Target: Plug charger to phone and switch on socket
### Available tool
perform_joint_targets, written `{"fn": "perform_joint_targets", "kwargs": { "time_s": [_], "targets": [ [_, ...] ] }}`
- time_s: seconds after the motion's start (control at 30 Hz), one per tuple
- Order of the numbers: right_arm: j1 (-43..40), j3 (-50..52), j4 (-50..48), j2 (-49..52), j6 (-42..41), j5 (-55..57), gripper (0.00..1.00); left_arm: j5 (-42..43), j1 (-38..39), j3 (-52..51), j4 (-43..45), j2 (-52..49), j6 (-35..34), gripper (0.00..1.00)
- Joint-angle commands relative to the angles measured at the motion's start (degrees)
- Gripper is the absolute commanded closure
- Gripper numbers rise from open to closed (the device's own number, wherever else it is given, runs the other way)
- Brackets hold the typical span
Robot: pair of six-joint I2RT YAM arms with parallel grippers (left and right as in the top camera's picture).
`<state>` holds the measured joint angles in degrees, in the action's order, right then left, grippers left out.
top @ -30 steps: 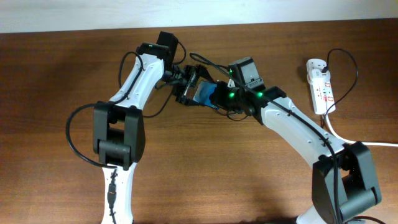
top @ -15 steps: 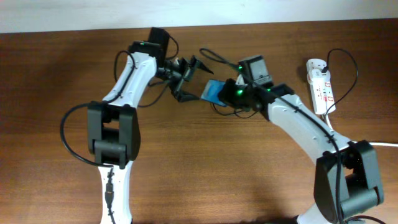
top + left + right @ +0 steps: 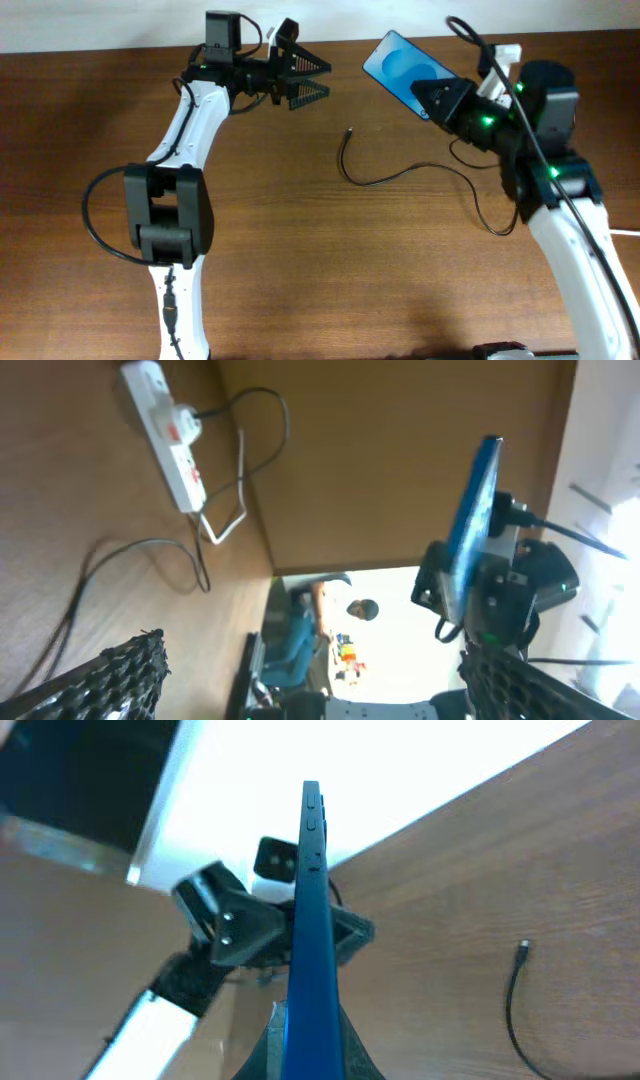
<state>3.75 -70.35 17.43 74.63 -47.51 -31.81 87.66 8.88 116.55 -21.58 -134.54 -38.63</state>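
Note:
My right gripper (image 3: 447, 101) is shut on the lower end of the phone (image 3: 403, 70) and holds it raised over the table's back, blue screen up. In the right wrist view the phone (image 3: 310, 870) stands edge-on between the jaws (image 3: 310, 1045). The charger (image 3: 400, 179), a thin black cable, lies loose on the table with its connector tip (image 3: 348, 130) free; the tip also shows in the right wrist view (image 3: 522, 951). My left gripper (image 3: 303, 78) is open and empty at the back, left of the phone. The socket (image 3: 166, 432) shows in the left wrist view.
The right arm (image 3: 545, 190) covers most of the socket in the overhead view. The thick white cord (image 3: 625, 232) runs off the right edge. The table's back edge (image 3: 340, 40) meets a white wall just behind both grippers.
The two grippers were close together at the phone. My left gripper has drawn back and up, open. My right gripper has lifted the phone up and right. The cable now lies on the table.

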Motion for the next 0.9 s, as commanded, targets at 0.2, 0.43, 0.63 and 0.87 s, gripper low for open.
{"fn": "perform_joint_targets", "kwargs": {
  "time_s": [0.2, 0.43, 0.63, 0.87],
  "targets": [
    [0.0, -1.14, 15.41, -13.51, 0.81, 10.01, 0.96, 2.54, 0.48, 1.88, -2.05, 2.62, -4.92, 0.01],
    [-4.79, -1.01, 23.56, -21.94, 4.63, 9.51, 0.96, 2.38, -0.44, 1.88, -7.56, 9.05, 0.11, 0.01],
    [-2.8, 11.96, 8.5, -21.77, -4.46, 6.62, 0.96, -9.14, -0.44, 1.79, -29.42, 10.49, 16.11, 0.01],
    [10.64, 24.65, -31.45, -8.92, -23.52, 22.8, 0.96, -17.14, 1.09, 1.79, -29.7, 10.49, 16.0, 0.01]
  ]
}}
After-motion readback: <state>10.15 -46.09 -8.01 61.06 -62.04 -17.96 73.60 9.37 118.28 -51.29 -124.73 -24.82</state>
